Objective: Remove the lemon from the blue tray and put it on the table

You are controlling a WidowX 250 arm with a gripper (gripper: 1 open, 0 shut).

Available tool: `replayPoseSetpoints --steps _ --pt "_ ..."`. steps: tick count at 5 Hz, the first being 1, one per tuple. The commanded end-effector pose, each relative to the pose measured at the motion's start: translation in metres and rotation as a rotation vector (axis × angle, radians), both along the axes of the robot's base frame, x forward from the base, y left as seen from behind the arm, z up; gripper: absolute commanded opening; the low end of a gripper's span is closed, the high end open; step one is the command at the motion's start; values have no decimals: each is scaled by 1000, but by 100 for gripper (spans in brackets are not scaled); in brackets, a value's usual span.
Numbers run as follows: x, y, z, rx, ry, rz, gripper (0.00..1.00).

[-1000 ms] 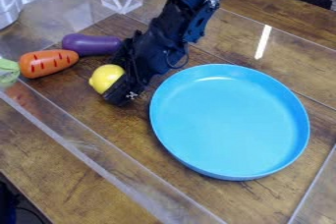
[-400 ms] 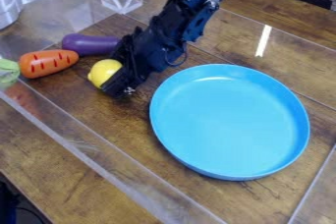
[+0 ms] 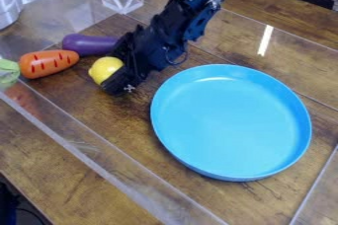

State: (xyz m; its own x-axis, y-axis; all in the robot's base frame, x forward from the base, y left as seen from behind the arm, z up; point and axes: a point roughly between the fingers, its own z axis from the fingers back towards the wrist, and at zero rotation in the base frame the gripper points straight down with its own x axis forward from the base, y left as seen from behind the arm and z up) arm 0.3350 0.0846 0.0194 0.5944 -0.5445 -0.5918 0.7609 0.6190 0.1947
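One yellow lemon (image 3: 106,70) down on the dark wood of the table (image 3: 119,173), outside the blue tray (image 3: 231,122) and to the left of its rim in the view — just where the task wants it, by the look of things. Close beside the lemon, the dark gripper (image 3: 121,78), low over the wood and partly covering the fruit's right side. Impossible to tell from this angle how wide the jaws stand, or whether any grip remains on the lemon. Probably so low in order to set the fruit down gently, without a drop that might start it rolling. Near the lemon, the orange carrot (image 3: 49,63) and the purple eggplant (image 3: 89,44), likely useful as stops on that side should it roll. Nothing visible inside the tray. Likely next: making sure of a clean release, then lifting straight up — a sideways drag could nudge so round a thing.
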Motion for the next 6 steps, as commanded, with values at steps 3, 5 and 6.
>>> replayPoseSetpoints --steps 3,5,6 --pt "6 17 3 22 4 17 100" --pt "7 19 3 34 21 16 100" --pt "5 21 3 38 30 20 100"
